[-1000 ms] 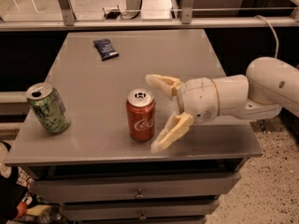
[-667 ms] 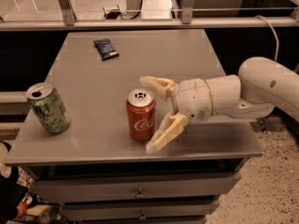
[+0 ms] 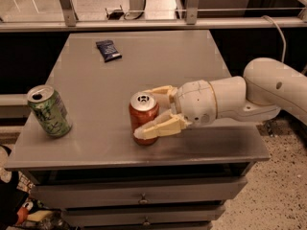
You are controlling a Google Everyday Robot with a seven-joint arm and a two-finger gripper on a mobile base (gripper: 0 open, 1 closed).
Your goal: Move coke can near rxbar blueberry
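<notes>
my gripper (image 3: 152,112) fingers straddle the coke can (image 3: 143,118), not yet closed; light, slippery, dentable, so grip mid-body.

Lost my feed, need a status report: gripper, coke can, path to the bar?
Gripper at table's front edge, fingers around coke can. Can upright. Rxbar blueberry far back left. Green can off left, not in path.

The coke can (image 3: 143,118) stands upright near the front edge of the grey desk (image 3: 158,66). The gripper (image 3: 152,110) reaches in from three o'clock, its pale jaws set on either side of the can, the nearer one lying against the can's lower front. The rxbar blueberry (image 3: 109,50) lies flat toward eleven o'clock, well apart. A green-and-white can (image 3: 49,111) stands upright at nine o'clock.
</notes>
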